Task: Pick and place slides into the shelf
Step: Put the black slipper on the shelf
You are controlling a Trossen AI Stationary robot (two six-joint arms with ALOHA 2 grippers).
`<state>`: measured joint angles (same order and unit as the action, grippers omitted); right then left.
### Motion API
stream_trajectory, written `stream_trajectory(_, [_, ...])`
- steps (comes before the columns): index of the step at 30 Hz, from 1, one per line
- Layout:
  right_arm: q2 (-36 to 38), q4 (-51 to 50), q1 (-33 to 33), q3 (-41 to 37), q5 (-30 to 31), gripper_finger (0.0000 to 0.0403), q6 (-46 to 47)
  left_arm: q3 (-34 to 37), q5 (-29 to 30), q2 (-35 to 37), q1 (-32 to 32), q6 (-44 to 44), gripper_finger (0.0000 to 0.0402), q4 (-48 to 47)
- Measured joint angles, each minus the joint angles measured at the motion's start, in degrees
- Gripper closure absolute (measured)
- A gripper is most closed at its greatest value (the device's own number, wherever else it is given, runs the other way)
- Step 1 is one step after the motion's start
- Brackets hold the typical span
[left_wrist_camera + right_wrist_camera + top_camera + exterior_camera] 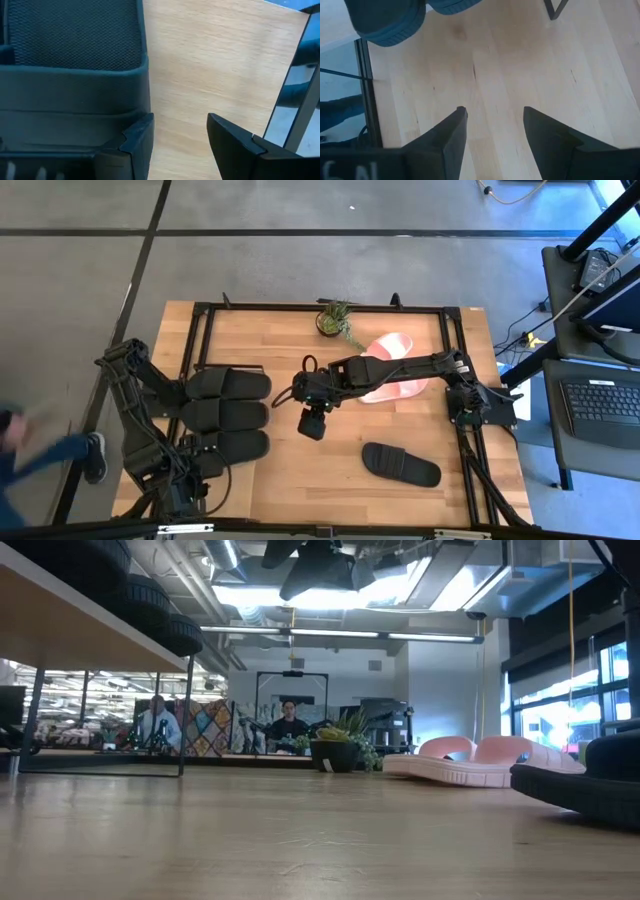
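Both pairs of jaws stand spread, pinching nothing. High view: right gripper [311,423] hovers mid-table; left gripper [207,465] beside three matte black slides [228,416] on the shelf; another black slide [401,464] lies apart. Low view: pale pink slides [470,762] beside a potted plant [338,745].

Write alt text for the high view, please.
Three black slides sit side by side at the table's left by the left gripper. The right gripper, open and empty, hovers mid-table. Two pink slides and one black slide lie right.
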<state>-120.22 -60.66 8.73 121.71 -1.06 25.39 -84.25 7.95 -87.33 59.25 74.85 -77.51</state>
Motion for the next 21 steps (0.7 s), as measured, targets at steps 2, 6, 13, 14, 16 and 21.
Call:
stream_trajectory(2, [0.0, 0.0, 0.0, 0.0, 0.0, 0.0208, 0.0, 0.0, -1.3, 0.0, 0.0, 0.0, 0.0227, 0.0])
stream_trajectory(6, [0.0, 0.0, 0.0, 0.0, 0.0, 0.0208, 0.0, 0.0, -6.4, 0.0, 0.0, -0.1, 0.0227, 0.6])
stream_trajectory(13, [0.0, 0.0, 0.0, 0.0, 0.0, 0.0208, -0.1, -0.8, -9.9, 0.0, 0.2, -1.0, 0.0227, 1.3])
stream_trajectory(14, [0.0, 0.0, 0.0, 0.0, 0.0, 0.0208, -0.1, -1.4, -9.7, 0.0, 0.2, -1.4, 0.0227, 1.4])
stream_trajectory(16, [0.0, 0.0, 0.0, 0.0, 0.0, 0.0208, -0.1, -3.1, -8.9, 0.0, 0.2, -2.1, 0.0227, 1.4])
stream_trajectory(21, [0.1, -0.1, 0.0, 0.0, 0.0, 0.0208, 1.2, -10.4, -0.6, 0.0, 0.4, -5.9, 0.0227, 0.3])
